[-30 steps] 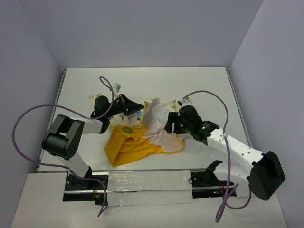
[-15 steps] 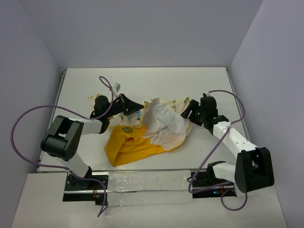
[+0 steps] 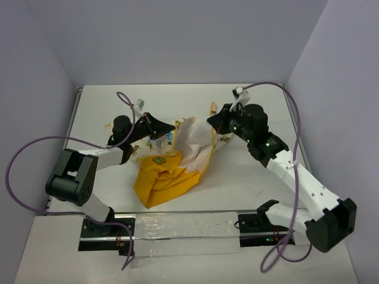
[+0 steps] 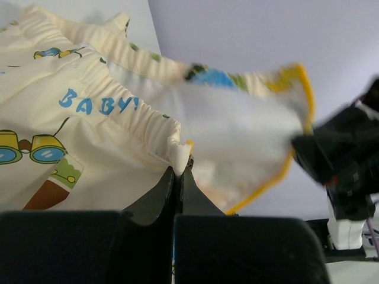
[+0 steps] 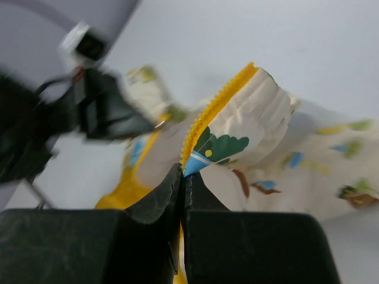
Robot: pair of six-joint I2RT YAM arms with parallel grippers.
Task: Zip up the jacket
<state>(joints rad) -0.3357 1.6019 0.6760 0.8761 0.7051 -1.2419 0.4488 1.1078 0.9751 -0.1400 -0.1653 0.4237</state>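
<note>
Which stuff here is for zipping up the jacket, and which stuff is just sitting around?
For the job:
- jacket
- zipper teeth, yellow, along its edge
- left gripper, shut on a cream hem
- right gripper, shut on the zipper edge

Just there:
- purple cables of the arms
- table, white, under it all

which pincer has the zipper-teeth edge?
The right pincer: it pinches the jacket by its yellow zipper teeth. The left pincer holds a gathered cream hem.
</note>
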